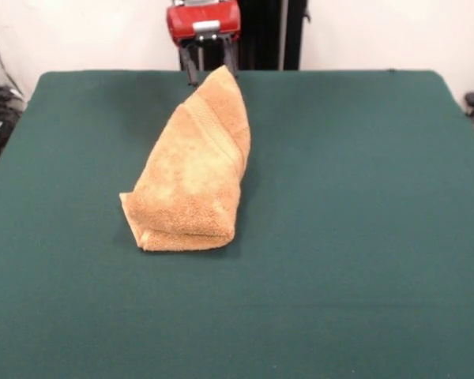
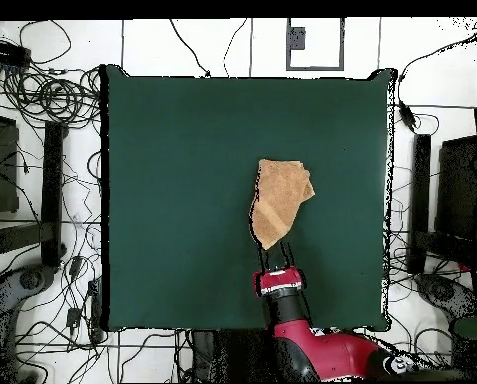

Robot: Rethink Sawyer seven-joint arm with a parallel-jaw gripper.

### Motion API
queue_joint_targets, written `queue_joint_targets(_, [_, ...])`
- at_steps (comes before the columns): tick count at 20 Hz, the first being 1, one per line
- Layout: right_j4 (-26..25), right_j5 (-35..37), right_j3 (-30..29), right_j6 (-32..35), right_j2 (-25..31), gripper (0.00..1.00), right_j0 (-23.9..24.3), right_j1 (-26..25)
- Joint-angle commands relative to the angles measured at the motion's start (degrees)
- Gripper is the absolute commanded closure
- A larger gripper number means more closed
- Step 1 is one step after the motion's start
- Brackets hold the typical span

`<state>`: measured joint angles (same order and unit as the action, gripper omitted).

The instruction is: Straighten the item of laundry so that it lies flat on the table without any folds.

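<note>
The gripper (image 1: 209,69) hung at the towel's raised tip, its two dark fingers (image 1: 191,65) slightly apart with the cloth's point between them — pinching that corner, as far as the front view showed. From overhead the same fingers (image 2: 265,258) ran from the red wrist up to the narrow end of the cloth.

The table (image 1: 363,237) filled most of the front view and about a third of the overhead one, its dark green top bare apart from the cloth. The red and black arm (image 2: 317,352) entered over the table's edge at the robot's side and ended in the red wrist block.

The towel (image 1: 196,170) lay a little toward the robot's side of the table's middle, still folded — a golden-tan wedge, wide and doubled over at the end away from the gripper, where two rolled layers showed one on the other, narrowing to the lifted tip. A woven band (image 1: 220,136) crossed its upper part on a slant.
</note>
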<state>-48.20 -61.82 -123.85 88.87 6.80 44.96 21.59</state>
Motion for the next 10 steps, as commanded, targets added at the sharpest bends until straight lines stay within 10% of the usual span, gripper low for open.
queue_joint_targets(1, [3.22, -8.49, 6.81, 4.17, 2.93, 0.00, -3.84, -5.70])
queue_joint_targets(10, [7.45, -11.87, 9.47, 4.50, 3.06, 0.00, -7.08, -8.35])
